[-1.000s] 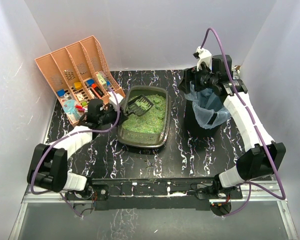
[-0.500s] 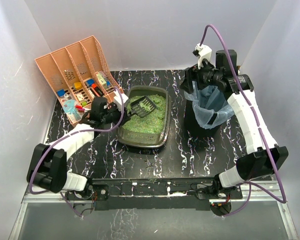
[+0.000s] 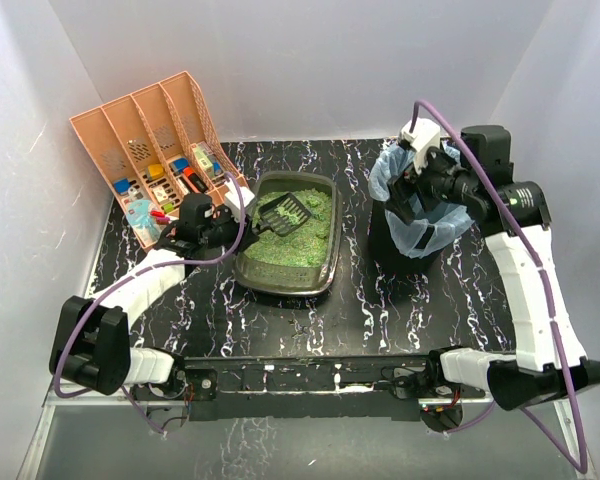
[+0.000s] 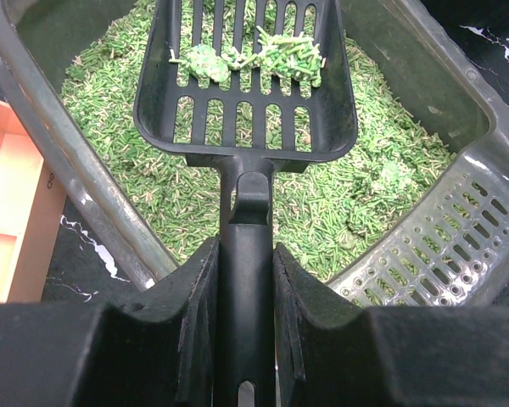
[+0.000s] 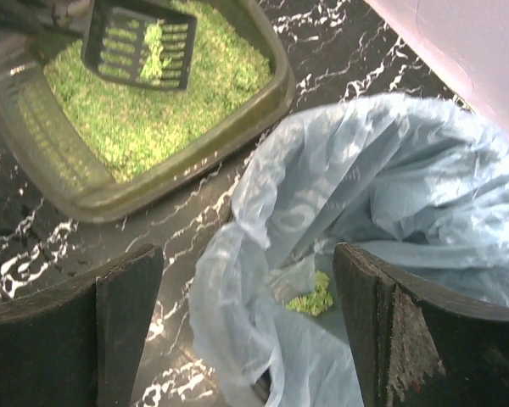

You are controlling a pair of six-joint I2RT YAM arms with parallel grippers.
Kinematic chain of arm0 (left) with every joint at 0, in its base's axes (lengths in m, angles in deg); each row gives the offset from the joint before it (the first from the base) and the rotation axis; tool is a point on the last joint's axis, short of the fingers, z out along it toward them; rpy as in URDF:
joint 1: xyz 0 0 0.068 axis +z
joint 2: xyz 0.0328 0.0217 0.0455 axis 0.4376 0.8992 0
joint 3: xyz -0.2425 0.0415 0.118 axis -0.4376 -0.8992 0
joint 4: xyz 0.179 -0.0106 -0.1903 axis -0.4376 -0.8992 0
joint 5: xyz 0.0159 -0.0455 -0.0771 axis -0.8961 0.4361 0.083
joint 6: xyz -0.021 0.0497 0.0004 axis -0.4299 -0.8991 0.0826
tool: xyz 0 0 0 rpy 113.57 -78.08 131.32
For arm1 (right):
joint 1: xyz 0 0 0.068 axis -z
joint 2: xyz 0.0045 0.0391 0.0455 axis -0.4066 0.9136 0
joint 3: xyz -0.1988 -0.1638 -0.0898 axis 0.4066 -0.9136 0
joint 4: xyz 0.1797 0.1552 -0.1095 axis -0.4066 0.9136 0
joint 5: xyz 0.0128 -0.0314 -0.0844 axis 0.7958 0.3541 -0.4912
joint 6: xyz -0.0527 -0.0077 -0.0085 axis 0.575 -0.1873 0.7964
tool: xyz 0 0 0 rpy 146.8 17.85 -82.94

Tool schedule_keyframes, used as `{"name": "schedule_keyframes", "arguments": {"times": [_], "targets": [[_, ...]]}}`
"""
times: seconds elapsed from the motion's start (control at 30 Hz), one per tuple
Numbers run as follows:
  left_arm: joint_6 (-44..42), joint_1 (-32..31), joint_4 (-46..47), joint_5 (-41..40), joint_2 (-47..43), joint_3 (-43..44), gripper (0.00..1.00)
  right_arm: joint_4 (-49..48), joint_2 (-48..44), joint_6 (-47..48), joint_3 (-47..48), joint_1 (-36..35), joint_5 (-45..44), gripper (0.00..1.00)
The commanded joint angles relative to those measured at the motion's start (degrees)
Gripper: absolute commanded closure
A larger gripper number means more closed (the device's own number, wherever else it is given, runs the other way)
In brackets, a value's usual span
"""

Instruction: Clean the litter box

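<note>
Left wrist: olive-grey litter box (image 4: 75, 182) w/ green pellets (image 4: 369, 174), left end effector (image 4: 246, 284) clenching scoop (image 4: 246, 127), right end effector (image 5: 248, 292) released

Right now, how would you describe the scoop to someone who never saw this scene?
On the black marbled table, find the olive-grey litter box near the middle. Over its green litter is the black slotted scoop, gripped by the left end effector; its long slots hold green clumps, unlike the pale perforated piece nearby.

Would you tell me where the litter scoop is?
Top view, left of centre: the black scoop hovers over the litter box, gripped by the left pincer.
</note>
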Motion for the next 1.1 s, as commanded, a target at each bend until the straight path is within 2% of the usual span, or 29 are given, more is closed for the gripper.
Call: {"name": "schedule_keyframes", "arguments": {"times": [0.0,0.17,0.4,0.63,0.8,0.97,1.07], "targets": [[0.5,-0.1,0.0,1.5,-1.7,1.9,1.0,3.5,-3.4,5.7,-3.4,0.7,-0.5,0.11],[-0.4,-0.1,-1.5,1.7,-0.5,3.4,1.0,7.8,-3.1,7.3,-5.9,0.7,0.7,0.19],[-2.6,-0.1,-3.8,3.5,-0.2,6.1,1.0,5.3,-3.8,10.9,-10.5,0.6,-1.4,0.31],[-3.1,-0.1,-6.1,2.8,0.5,7.4,1.0,7.8,-2.2,15.7,-11.3,0.0,1.3,0.57],[-2.9,-0.1,-5.0,2.1,0.8,7.6,1.0,7.8,-2.4,16.1,-11.2,-0.4,2.6,0.62],[-2.7,-0.1,-5.3,2.0,1.3,8.9,1.0,7.5,-2.4,15.8,-11.0,-1.0,4.2,0.8],[-3.0,-0.1,-6.8,0.7,1.3,10.2,1.0,7.7,-2.5,15.5,-10.7,-2.1,4.8,0.81]]}}
